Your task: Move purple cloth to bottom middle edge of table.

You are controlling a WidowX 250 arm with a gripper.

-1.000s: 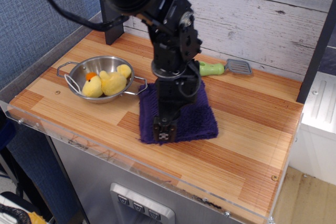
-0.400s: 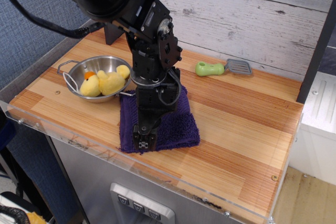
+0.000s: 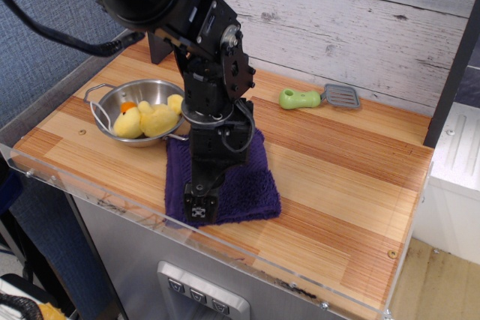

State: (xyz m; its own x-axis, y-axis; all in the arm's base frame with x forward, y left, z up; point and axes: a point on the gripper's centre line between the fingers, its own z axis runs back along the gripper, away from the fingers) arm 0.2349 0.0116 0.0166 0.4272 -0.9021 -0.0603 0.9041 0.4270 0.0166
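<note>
The dark purple, thick fuzzy cloth lies flat on the striped wood-plank table, its near edge close to the clear acrylic rim at the front, about midway along that edge or a little toward the bowl side. My black gripper presses down at the cloth's front edge, and from this angle I cannot tell whether my fingers are parted or pinched on the fabric; the tips are hidden against the dark pile.

I judge the drag is almost finished. To end it well I should keep my downward pressure even so the towel slides as one piece and does not bunch under me, and stop before its front edge rides up against the rim. A small correction toward the open side of the table may centre it better.

Just behind the cloth sits the round steel bowl holding yellow plush toys; the cloth's back corner is near its handle, so I should lift straight up. The green-handled spatula lies well apart at the back.
</note>
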